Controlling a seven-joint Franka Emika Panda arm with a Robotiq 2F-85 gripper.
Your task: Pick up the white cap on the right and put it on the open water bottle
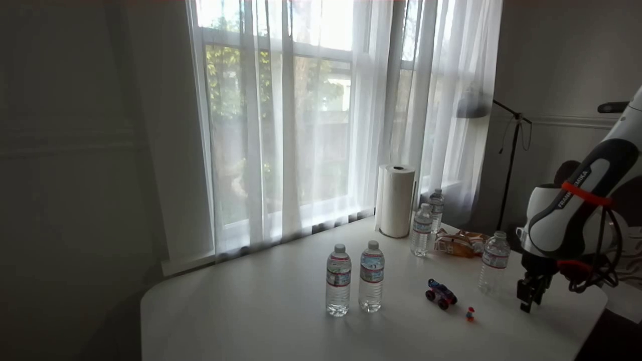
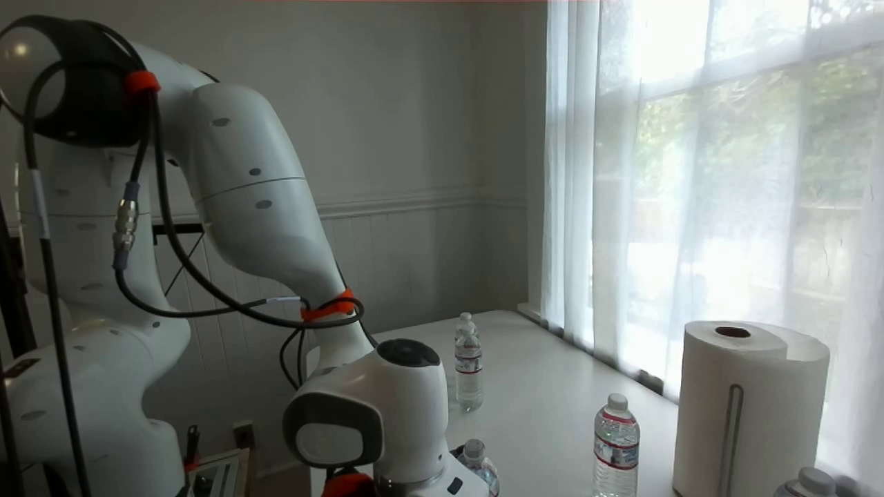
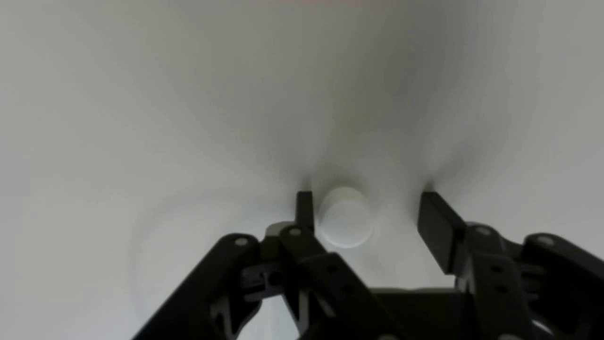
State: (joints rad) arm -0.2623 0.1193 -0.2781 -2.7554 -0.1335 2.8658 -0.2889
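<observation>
My pincer (image 3: 367, 210) stands wide, low near the bench (image 3: 94, 141), with the white cap (image 3: 346, 221) between its fingers (image 3: 436, 229) but nearer one, so a lopsided close could skid or tilt it. Outward, the uncapped bottle (image 1: 494, 263) stands near; my lift could knock it, or a crooked press tip it; its fill is too faint in an exterior view for me to judge. Farther off, a capped bottle (image 1: 371, 276) and its neighbour (image 1: 338, 281) hold clear water (image 1: 370, 295).

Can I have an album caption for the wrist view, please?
White cap between the fingers of the open gripper.
</observation>
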